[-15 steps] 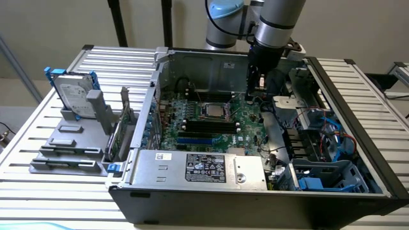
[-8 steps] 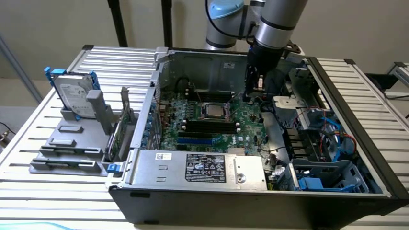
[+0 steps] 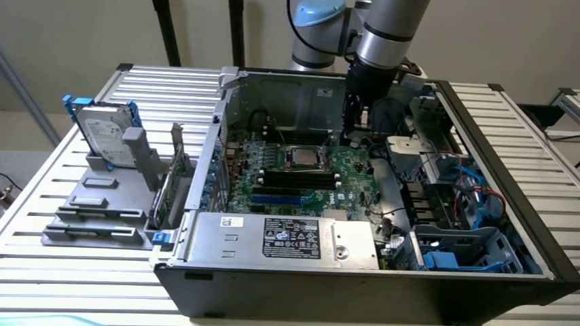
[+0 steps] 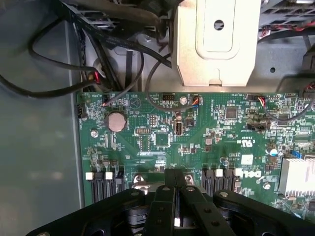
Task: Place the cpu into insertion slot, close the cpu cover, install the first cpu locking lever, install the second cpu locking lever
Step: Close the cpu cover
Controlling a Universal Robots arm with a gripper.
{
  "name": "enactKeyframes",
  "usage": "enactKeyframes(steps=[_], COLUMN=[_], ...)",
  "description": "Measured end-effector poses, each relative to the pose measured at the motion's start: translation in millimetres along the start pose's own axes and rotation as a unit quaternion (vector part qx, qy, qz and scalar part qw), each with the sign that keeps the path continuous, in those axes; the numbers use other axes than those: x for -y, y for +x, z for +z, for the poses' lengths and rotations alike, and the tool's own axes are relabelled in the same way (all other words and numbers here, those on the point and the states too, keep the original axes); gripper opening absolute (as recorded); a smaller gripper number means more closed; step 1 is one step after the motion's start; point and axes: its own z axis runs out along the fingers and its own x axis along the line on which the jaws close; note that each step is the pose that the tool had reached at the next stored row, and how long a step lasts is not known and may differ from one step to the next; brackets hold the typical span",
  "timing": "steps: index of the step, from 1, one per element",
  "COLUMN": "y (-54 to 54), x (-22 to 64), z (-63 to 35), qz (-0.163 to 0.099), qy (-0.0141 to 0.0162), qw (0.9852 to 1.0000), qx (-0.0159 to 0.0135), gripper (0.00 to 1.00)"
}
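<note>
Sitting near the middle of the green circuit board (image 3: 352, 171), the cpu (image 3: 303, 157) shows as a pale square inside the insertion slot (image 3: 287, 164), whose thin silver rim frames it on all sides. Whether a cover plate lies shut over the chip cannot be told. Just in front of the slot run the long black memory slots (image 3: 299, 180).

To the exterior view's right of the slot and a little farther back, the end effector (image 3: 350, 138) hangs low over the board, near the slot but apart from it. In the wrist view its two black fingers (image 4: 170, 183) are pressed together with nothing between them, over the board between two groups of black connectors (image 4: 106, 183). Beyond them lie a round coin battery (image 4: 116, 121), a ribbed silver heatsink (image 4: 298, 174), loose black cables (image 4: 54, 91) and a pale metal bracket (image 4: 216, 44).

The board lies in an open computer case (image 3: 512, 197), with a labelled power supply (image 3: 290, 238) at its front. The case rests on a slatted metal surface (image 3: 54, 224), where a hard drive (image 3: 98, 132) stands in a grey holder (image 3: 95, 210) at the exterior view's left.
</note>
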Motion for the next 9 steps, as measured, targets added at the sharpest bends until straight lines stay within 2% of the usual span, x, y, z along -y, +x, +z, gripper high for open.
enactKeyframes(steps=[9], y=[-3.0], x=[20.2], z=[2.1], qz=[0.0], qy=[0.0089], qw=[1.0], qx=[0.0004], gripper=[0.11])
